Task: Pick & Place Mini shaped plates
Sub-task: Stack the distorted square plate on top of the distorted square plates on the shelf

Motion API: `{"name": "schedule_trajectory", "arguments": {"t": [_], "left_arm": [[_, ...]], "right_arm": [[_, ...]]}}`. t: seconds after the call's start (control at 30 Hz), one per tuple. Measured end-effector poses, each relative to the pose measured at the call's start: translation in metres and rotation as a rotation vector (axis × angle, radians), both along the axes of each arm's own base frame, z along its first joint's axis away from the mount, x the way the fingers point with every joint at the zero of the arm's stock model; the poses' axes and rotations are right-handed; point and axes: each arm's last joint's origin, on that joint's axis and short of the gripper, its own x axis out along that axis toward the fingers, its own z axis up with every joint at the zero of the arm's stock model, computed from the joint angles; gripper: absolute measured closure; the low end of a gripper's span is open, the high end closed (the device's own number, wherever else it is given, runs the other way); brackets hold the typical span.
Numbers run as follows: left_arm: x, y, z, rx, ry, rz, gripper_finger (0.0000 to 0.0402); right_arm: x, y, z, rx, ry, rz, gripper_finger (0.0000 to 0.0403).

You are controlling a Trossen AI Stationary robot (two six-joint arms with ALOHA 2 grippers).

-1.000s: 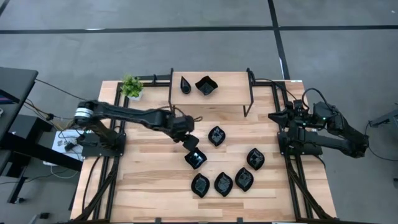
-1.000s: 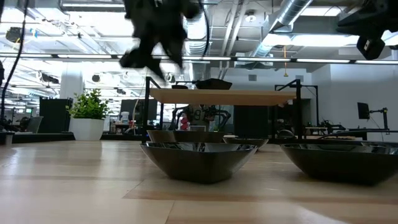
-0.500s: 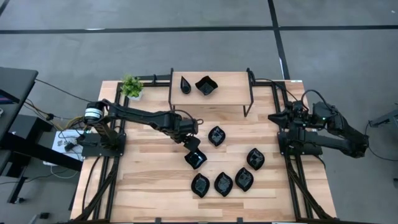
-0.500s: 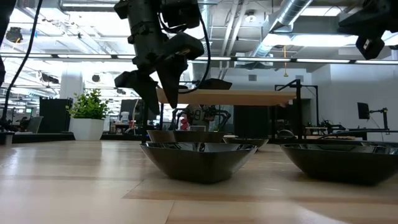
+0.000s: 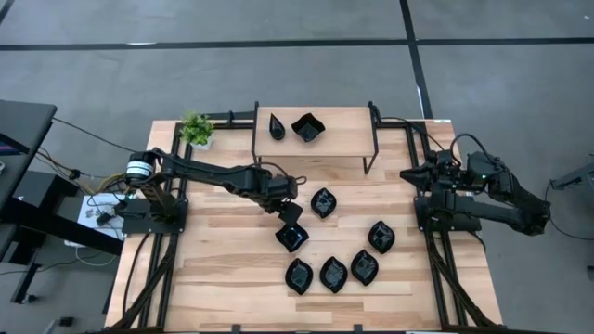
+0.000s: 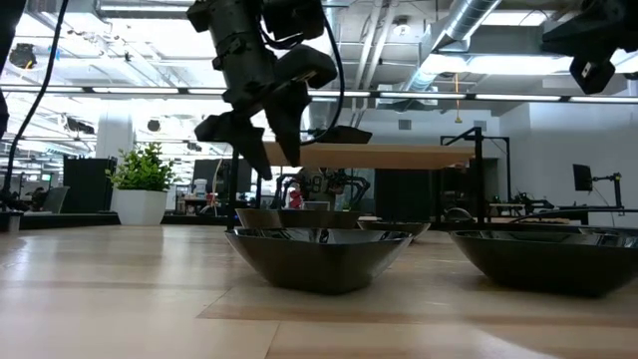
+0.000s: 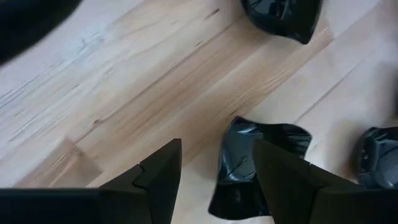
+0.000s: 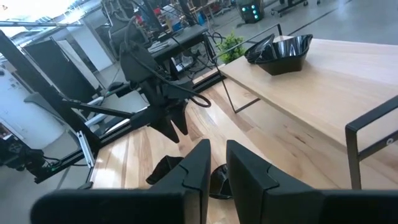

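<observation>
Several glossy black mini plates lie on the wooden table: a wavy-edged square, a leaf-like one, another and three in a row near the front. A teardrop and a wavy square rest on the raised shelf. My left gripper hangs open just above the wavy square on the table, its fingers astride the plate's far-left edge, touching nothing. It also shows in the low view. My right gripper is shut and empty, parked at the table's right edge.
A small green plant stands at the far left corner beside the shelf. The shelf's black metal legs stand behind the plates. Bare wood lies at the table's near left.
My left gripper has come down and shifted a little toward the table's right, toward the wavy square plate, and stays open. The plates have not moved.
</observation>
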Motion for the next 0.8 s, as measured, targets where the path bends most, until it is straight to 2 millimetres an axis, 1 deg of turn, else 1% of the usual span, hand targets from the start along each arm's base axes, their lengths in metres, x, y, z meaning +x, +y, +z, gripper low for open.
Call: {"name": "schedule_trajectory", "arguments": {"t": [0.27, 0.33, 0.43, 0.53, 0.67, 0.8], "left_arm": [[0.001, -0.008, 0.000, -0.007, -0.010, 0.031, 0.0203], [0.002, -0.014, -0.003, -0.005, -0.002, 0.018, 0.0203], [0.004, -0.022, -0.015, -0.010, 0.031, 0.002, 0.0202], [0.007, -0.026, -0.025, -0.017, 0.061, 0.015, 0.0202], [0.007, -0.028, -0.028, -0.049, 0.072, 0.028, 0.0203], [0.009, -0.032, -0.027, -0.036, 0.047, 0.019, 0.0202]], "right_arm": [[0.000, 0.000, 0.000, 0.003, -0.001, 0.000, 0.0355], [0.000, 0.000, 0.000, 0.003, -0.001, 0.000, 0.0355], [0.000, 0.000, 0.000, 0.003, -0.001, 0.000, 0.0355], [0.000, 0.000, 0.000, 0.003, -0.001, 0.000, 0.0355], [0.000, 0.000, 0.000, 0.003, -0.001, 0.000, 0.0355], [0.000, 0.000, 0.000, 0.003, -0.001, 0.000, 0.0355]]}}
